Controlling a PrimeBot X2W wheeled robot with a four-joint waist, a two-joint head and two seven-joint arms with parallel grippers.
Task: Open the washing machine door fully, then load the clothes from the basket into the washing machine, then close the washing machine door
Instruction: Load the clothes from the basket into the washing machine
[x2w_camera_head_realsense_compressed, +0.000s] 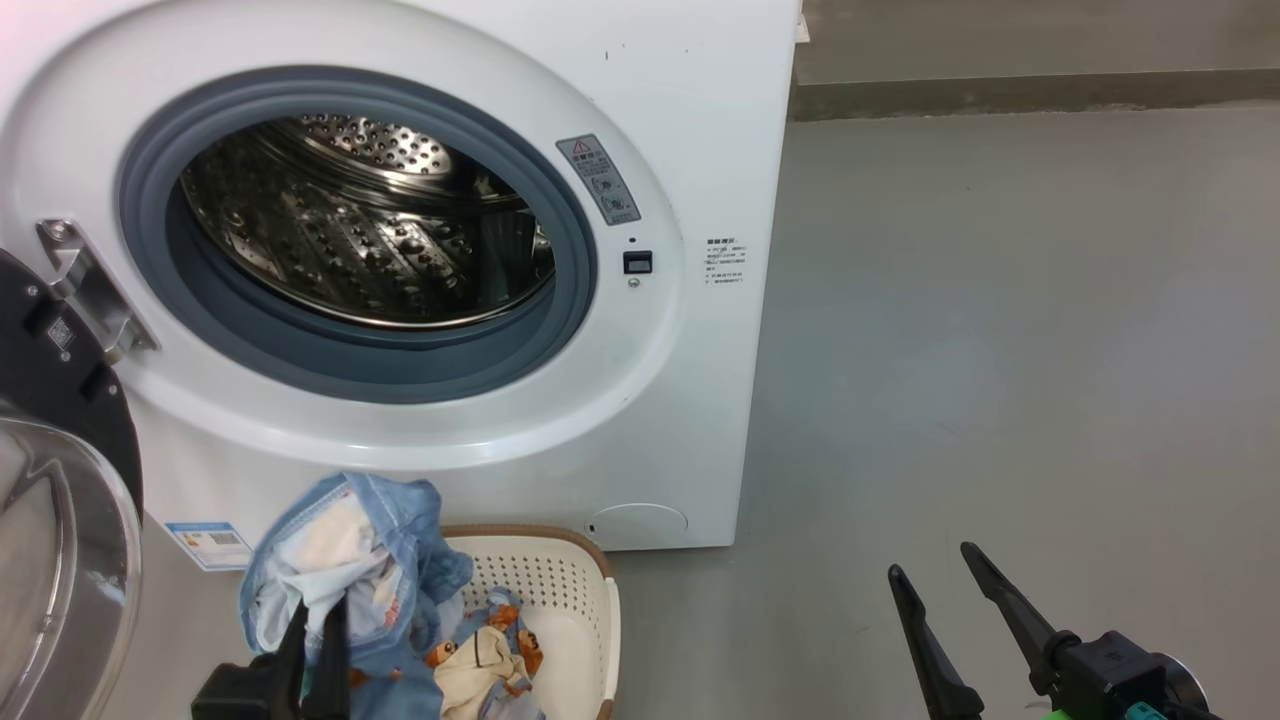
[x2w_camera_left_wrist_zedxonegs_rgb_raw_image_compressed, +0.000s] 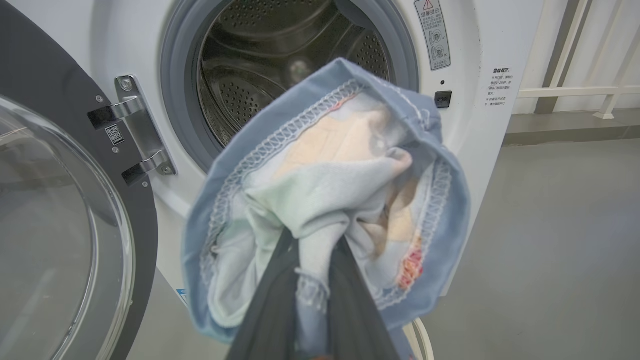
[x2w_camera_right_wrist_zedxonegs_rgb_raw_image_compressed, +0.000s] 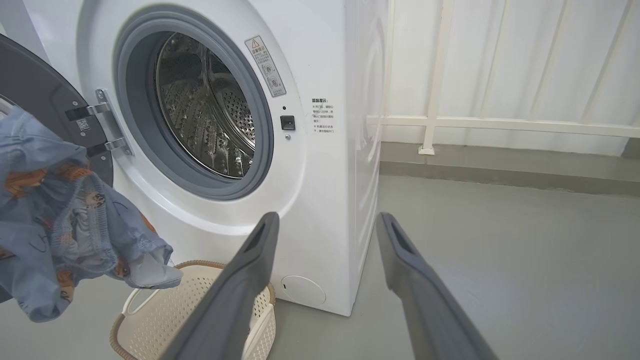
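Left claw (x2w_camera_head_realsense_compressed: 318, 612): shut on a bunched fold of the clothes (x2w_camera_head_realsense_compressed: 340, 540); the fabric balloons past the fingertips and to both sides.
Right claw (x2w_camera_head_realsense_compressed: 930, 560): jaws spread wide with nothing between them; over bare floor (x2w_camera_head_realsense_compressed: 1000, 350), well apart from the load.
Clothes, held part: raised above the basket (x2w_camera_head_realsense_compressed: 592, 575), which sits just below and to the right of the left claw.
Clothes, remainder: bear-print piece (x2w_camera_head_realsense_compressed: 490, 650) lies in the basket, just right of the left claw.
Key relation: drum (x2w_camera_head_realsense_compressed: 370, 230) mouth lies ahead of and above the left claw, roughly along its fingers' line; left arm far nearer than right.
Long axis: none clear; the bundle is a loose pouch, wider than the claw.
Washing machine door (x2w_camera_head_realsense_compressed: 60, 520): swung open, near the left claw on its left.
In the way: lower gasket (x2w_camera_head_realsense_compressed: 380, 375) lip and white front of the washing machine (x2w_camera_head_realsense_compressed: 690, 400); judged, trailing fabric may snag there unless lifted clear.
Hinge (x2w_camera_head_realsense_compressed: 85, 285): up-left of the left claw, off the path.
Stage: judged, loading under way; door not yet closed.
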